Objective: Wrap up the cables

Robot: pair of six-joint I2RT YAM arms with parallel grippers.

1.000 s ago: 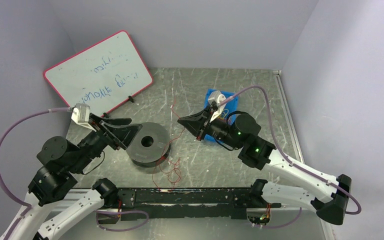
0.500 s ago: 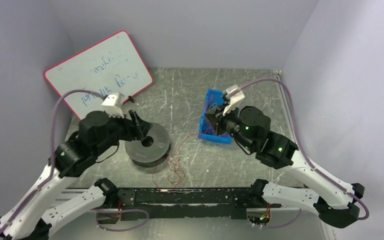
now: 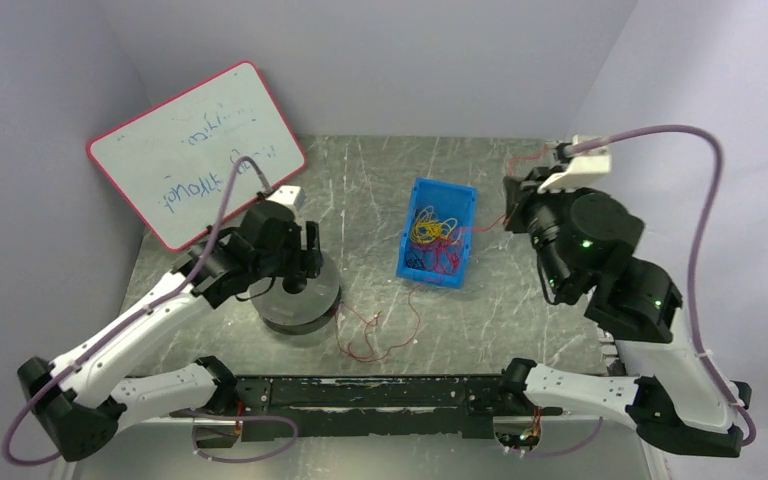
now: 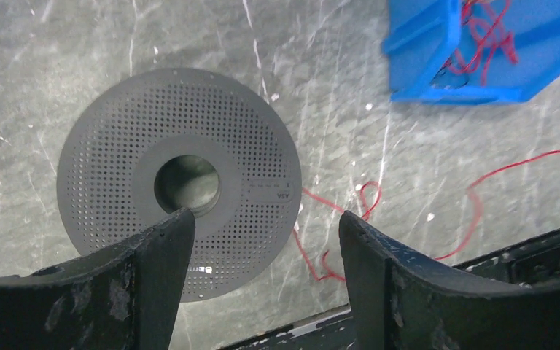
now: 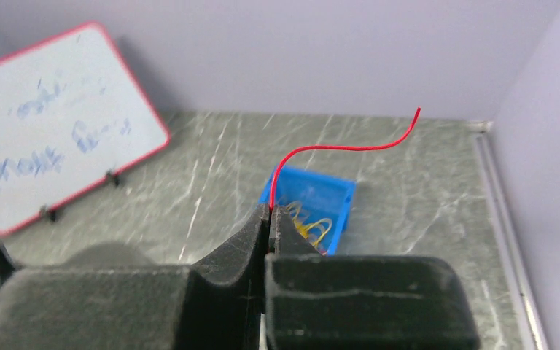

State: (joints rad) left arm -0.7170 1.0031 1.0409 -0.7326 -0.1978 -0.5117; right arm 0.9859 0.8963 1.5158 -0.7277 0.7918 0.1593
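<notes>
Thin red wire: its loose loops lie on the scratched grey bench just beside the dark grey perforated spool. One strand rises across the blue plastic bin to my right end effector, which is clamped on it near its free tip. My left end effector hangs spread wide above the spool.
</notes>
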